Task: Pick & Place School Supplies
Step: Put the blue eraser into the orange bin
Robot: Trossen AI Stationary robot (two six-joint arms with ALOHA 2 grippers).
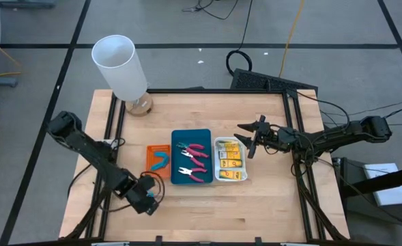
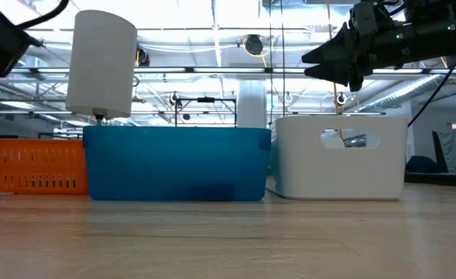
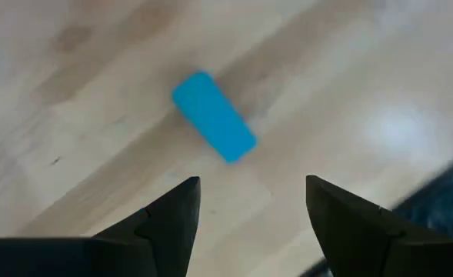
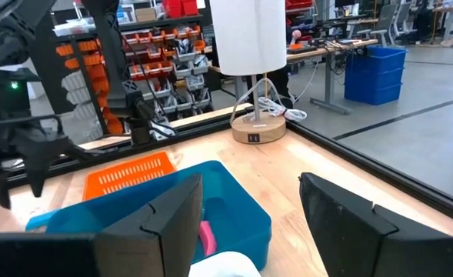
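Pale wooden table (image 1: 207, 212) with a dark frame fills the scene, with a tall white cylinder (image 1: 121, 66) on a round base standing at its far left corner. At the middle sit three trays side by side: an orange tray (image 1: 150, 154) with a curved light-blue piece (image 1: 161, 162), a blue tray (image 1: 180, 137) holding the pink-handled pliers (image 1: 194, 162), and a white tray (image 1: 220, 176) with yellow packets (image 1: 231, 160). The right pincer (image 1: 252, 137) hovers above the white tray's far edge, its fingers apart and empty. The left pincer (image 1: 148, 195) hangs low over bare wood near the table's front, fingers apart, and its wrist view shows a small light-blue stubby piece (image 3: 213, 116) lying flat just ahead of them. That piece looks light, stiff and smooth, so it may skid; squeezing across its narrow width at mid-length seems the surest hold.
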